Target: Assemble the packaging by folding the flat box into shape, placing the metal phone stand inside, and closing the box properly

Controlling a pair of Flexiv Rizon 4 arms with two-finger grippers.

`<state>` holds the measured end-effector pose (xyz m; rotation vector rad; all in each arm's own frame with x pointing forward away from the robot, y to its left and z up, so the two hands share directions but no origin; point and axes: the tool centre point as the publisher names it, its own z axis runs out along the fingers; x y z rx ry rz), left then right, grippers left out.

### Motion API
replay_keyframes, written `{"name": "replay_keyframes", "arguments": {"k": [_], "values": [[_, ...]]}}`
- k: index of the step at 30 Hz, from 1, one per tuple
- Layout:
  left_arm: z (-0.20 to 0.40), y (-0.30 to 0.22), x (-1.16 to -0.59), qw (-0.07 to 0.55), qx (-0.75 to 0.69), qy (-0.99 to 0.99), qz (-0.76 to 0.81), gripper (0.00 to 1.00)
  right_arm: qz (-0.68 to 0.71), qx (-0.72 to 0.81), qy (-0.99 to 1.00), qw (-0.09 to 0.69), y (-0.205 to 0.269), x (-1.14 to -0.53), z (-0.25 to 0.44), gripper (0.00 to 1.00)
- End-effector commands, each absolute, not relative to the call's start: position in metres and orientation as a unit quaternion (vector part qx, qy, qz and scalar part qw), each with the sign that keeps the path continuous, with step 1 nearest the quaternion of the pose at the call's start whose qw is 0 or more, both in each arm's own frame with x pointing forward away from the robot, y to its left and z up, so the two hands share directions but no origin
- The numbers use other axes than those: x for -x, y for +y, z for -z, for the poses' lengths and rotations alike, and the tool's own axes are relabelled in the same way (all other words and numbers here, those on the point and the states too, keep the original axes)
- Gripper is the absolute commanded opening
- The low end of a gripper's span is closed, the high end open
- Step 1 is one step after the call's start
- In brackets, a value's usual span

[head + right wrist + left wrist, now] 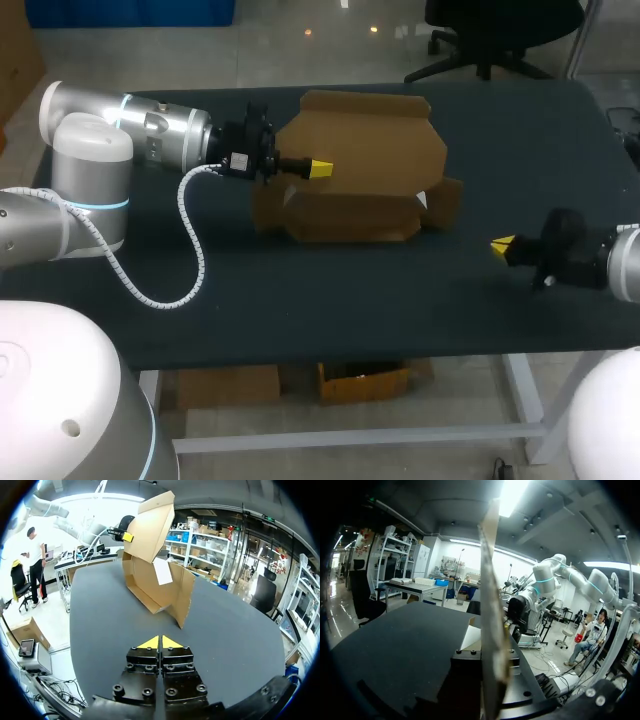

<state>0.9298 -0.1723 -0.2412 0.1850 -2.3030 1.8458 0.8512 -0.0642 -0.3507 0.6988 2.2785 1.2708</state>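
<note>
At bench (300, 300) centre, your left hand (318, 168) pinches the cardboard box (350, 215) by its raised lid (365, 130); your right hand (503, 245) sits well apart, fingers closed, empty.

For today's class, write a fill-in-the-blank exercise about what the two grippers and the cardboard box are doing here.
The ___ gripper holds the lid of the cardboard box.
The right gripper, away from the box, is ___ and empty.
The box stands on a dark ___.
Missing: left; shut; table.
</note>
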Motion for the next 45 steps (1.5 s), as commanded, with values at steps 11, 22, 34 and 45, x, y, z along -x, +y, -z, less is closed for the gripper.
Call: {"name": "replay_keyframes", "arguments": {"k": [11,22,34,45], "values": [[0.243,-0.172,-0.931,0.094,-0.061,-0.776,-0.621,0.0,-0.464,-0.224,0.826,0.227,-0.065,-0.86,0.355,0.0],[0.243,-0.172,-0.931,0.094,-0.061,-0.776,-0.621,0.0,-0.443,-0.22,0.835,0.241,-0.062,-0.883,0.362,0.33],[0.243,-0.172,-0.931,0.094,-0.061,-0.776,-0.621,0.0,-0.453,-0.221,0.83,0.239,-0.049,-0.916,0.367,0.43],[0.243,-0.172,-0.931,0.094,-0.061,-0.776,-0.621,0.0,-0.477,-0.225,0.816,0.238,-0.03,-0.941,0.37,0.46]]}}
